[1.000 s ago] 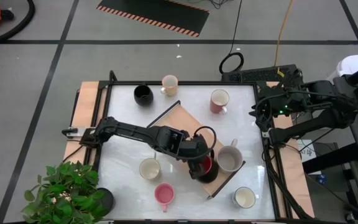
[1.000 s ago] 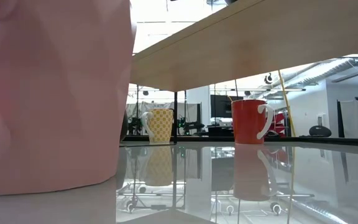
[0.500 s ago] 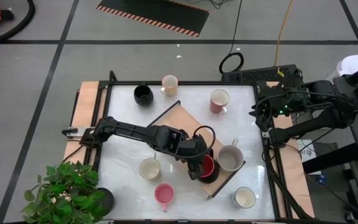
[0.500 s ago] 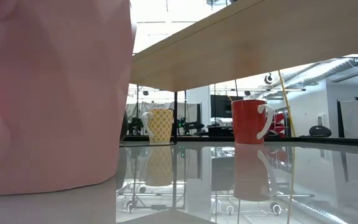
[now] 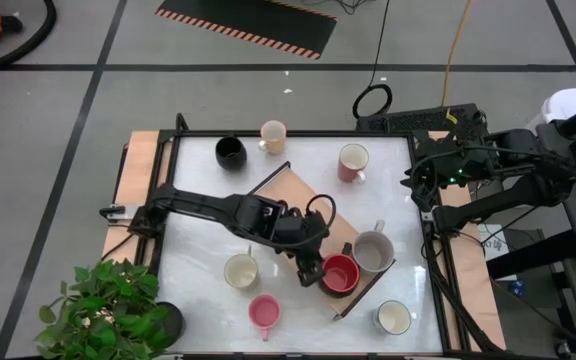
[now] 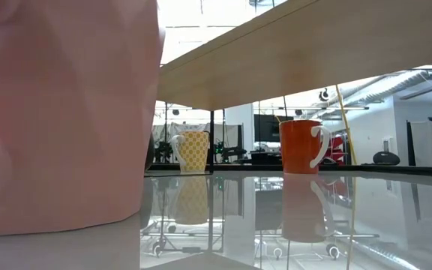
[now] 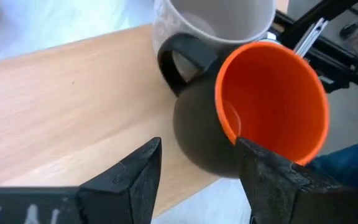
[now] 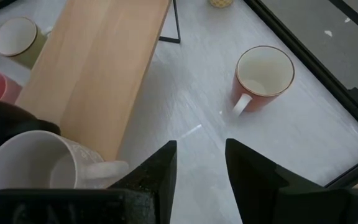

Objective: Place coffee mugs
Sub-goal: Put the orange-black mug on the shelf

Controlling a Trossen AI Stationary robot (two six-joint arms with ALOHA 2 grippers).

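Note:
My left gripper [image 5: 311, 268] [image 7: 197, 180] is open over the wooden tray [image 5: 298, 200], just left of the red mug [image 5: 340, 273], which is dark outside and orange-red inside [image 7: 272, 106]. That mug stands on the tray's near end, next to the grey mug [image 5: 372, 252] [image 7: 216, 18]. My right gripper [image 8: 197, 168] is open and waits by the table's right edge [image 5: 430, 180]. On the table stand the black mug [image 5: 230, 152], cream mugs [image 5: 273, 135] [image 5: 240, 270], pink mugs [image 5: 353, 162] [image 5: 263, 312] and a white mug [image 5: 394, 317]. My left gripper stands with one finger [image 7: 260, 168] right beside the red mug's dark outer wall [image 7: 204, 137], below its rim. I cannot tell whether it touches. The mug stands upright on the tray.
The tray lies slantwise across the table's middle, with black wire ends [image 5: 268, 172]. A potted plant [image 5: 108, 305] sits at the near left corner. In the low view a pink mug [image 6: 58, 112] fills the left side and the tray's underside [image 6: 313, 52] spans above.
My left gripper has risen a little beside the red mug, with hardly any move sideways. The mug, half covered by the gripper a second ago, now shows whole on the tray's near end.

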